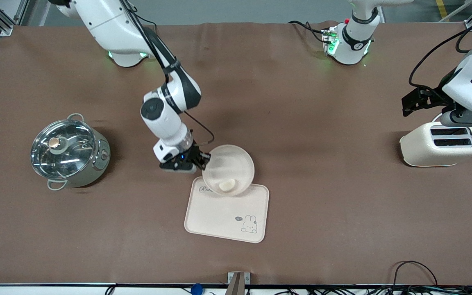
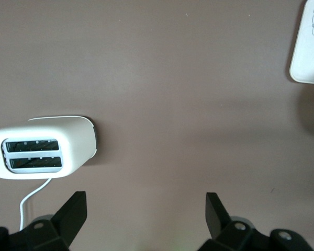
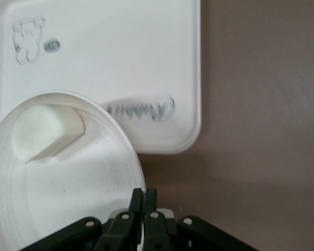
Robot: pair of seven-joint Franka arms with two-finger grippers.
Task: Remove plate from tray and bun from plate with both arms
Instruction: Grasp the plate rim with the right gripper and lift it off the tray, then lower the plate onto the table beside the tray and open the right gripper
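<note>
Front view: right arm bent down mid-table, holding the plate (image 1: 228, 169) up by its rim.

Going across from the right arm's end: lidded pot (image 1: 69, 150), then the right gripper (image 1: 200, 160) clamped on the plate, which hangs over the tray's (image 1: 226, 214) farther edge with the bun (image 1: 227, 185) inside. Right wrist view shows the bun's (image 3: 46, 130) flat-cut wedge shape way better. Left gripper (image 2: 146, 209) is spread wide, waiting above the toaster (image 1: 443, 143).

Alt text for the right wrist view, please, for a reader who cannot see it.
The right gripper, fingers shut on the rim, holds the plate with the bun in it, partly over the tray. The tray lies on the brown table.
</note>
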